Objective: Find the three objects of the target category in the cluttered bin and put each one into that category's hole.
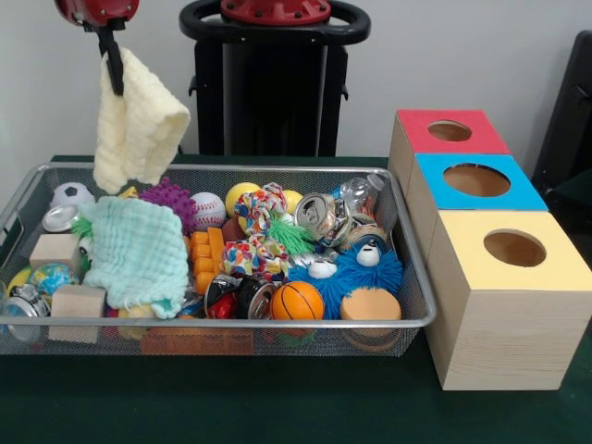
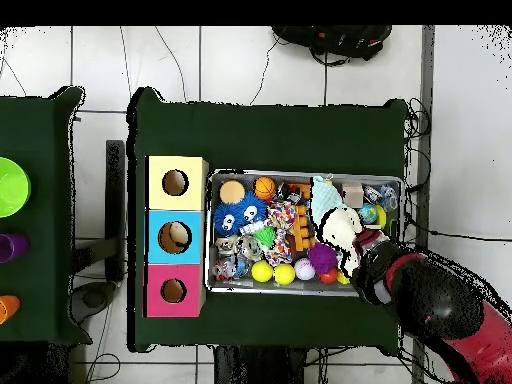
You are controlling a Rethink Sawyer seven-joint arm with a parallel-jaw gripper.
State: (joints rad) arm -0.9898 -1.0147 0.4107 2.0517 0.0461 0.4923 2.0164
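From the front, the gripper (image 1: 115,69) hangs above the wire-mesh bin (image 1: 277,326), its black fingers pinching a pale yellow washcloth (image 1: 137,125) lifted clear of the clutter. A mint cloth (image 1: 137,252) covers part of the toys, and no rubber duck shows plainly. The red-topped box's hole (image 1: 450,130) looks empty.

From overhead, the washcloth (image 2: 338,230) hangs over the bin's (image 2: 305,292) end away from the red box (image 2: 173,291). Judging by this, the search is under way and all three ducks remain to be found.
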